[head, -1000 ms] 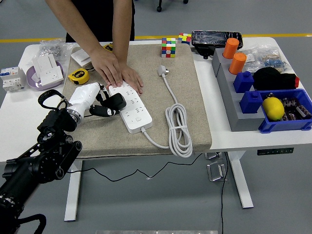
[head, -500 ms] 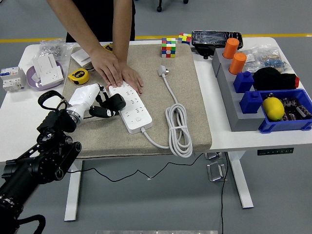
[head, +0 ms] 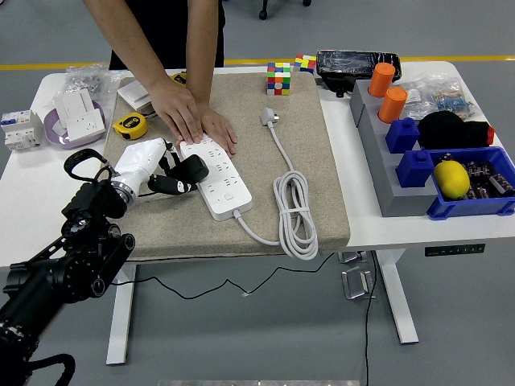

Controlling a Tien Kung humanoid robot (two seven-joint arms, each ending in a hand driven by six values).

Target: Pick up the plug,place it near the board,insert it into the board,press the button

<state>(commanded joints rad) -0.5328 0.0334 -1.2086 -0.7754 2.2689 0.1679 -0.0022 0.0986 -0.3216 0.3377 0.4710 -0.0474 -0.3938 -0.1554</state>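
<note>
Head view | left robot hand (head: 165, 173) grips black plug (head: 193, 169) | white board (head: 216, 176)

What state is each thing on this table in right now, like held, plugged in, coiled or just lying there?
Black plug: held in the robot's left hand, at the power strip's left edge; whether inserted, cannot tell.
Power strip: flat on the mat, pinned by a person's hands.
White cord: loosely coiled.
White plug: unplugged, lying on the mat.
Tape measure: lying closed.

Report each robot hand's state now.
Left robot hand: closed on the black plug.
Right robot hand: not in view.
</note>
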